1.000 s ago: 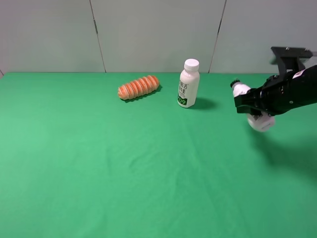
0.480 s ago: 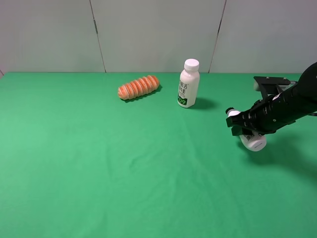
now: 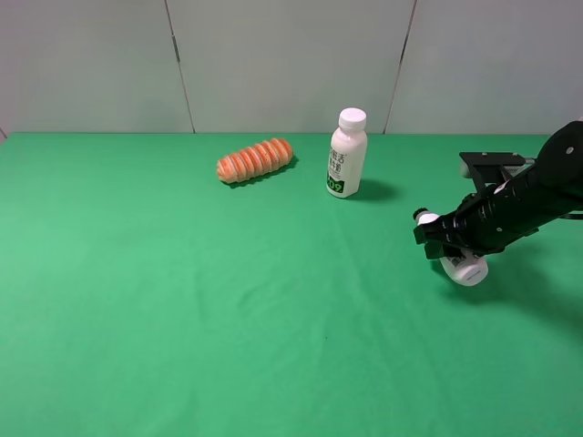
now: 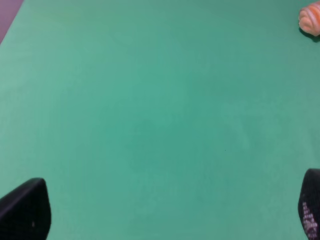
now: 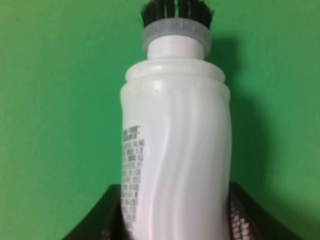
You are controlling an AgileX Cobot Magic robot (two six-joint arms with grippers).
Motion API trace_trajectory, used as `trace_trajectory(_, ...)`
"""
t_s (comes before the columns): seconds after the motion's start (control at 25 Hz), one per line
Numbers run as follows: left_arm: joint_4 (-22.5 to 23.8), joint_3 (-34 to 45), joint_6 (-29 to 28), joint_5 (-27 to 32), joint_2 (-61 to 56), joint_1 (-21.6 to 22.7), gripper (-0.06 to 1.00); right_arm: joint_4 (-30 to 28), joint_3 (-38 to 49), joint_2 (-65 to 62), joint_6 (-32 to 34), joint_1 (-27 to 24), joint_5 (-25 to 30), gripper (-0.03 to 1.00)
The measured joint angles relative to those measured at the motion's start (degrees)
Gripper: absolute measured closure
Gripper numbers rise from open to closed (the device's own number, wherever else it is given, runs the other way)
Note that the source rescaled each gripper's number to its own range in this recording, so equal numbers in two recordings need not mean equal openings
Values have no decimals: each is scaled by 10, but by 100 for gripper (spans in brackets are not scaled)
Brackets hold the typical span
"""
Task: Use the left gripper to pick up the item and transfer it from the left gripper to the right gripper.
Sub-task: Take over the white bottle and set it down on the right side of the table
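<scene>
The item, a small curvy white bottle [image 3: 467, 268] with a black-bristled brush head, lies tilted in my right gripper [image 3: 453, 242] at the right of the green table, low over the cloth. I cannot tell whether it touches the cloth. In the right wrist view the bottle [image 5: 175, 155] fills the frame, its black bristles [image 5: 176, 12] pointing away. The right gripper [image 5: 175, 222] is shut on the bottle's lower body. My left gripper [image 4: 167, 210] is open and empty over bare green cloth. It is out of the exterior high view.
An orange ridged roll [image 3: 255, 160] lies at the back centre; its end shows in the left wrist view [image 4: 311, 19]. A taller white-capped bottle with a green label [image 3: 347, 153] stands to its right. A grey wall closes the back.
The right arm has moved down and to the left with the bottle in its grip, bringing it lower over the cloth. The roll and the tall bottle have not moved.
</scene>
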Motion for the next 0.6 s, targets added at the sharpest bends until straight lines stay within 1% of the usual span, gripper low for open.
trace_trajectory(0.32, 0, 0, 0, -1, 0, 0, -5, 0, 0, 0, 0, 0, 0, 97)
trace_trajectory(0.36, 0, 0, 0, -1, 0, 0, -5, 0, 0, 0, 0, 0, 0, 94)
trace_trajectory(0.4, 0, 0, 0, -1, 0, 0, -5, 0, 0, 0, 0, 0, 0, 78)
trace_trajectory(0.44, 0, 0, 0, -1, 0, 0, -5, 0, 0, 0, 0, 0, -1, 47)
trace_trajectory(0.48, 0, 0, 0, -1, 0, 0, -5, 0, 0, 0, 0, 0, -1, 27)
trace_trajectory(0.52, 0, 0, 0, -1, 0, 0, -5, 0, 0, 0, 0, 0, -1, 15)
trace_trajectory(0.6, 0, 0, 0, -1, 0, 0, -5, -2, 0, 0, 0, 0, -1, 4)
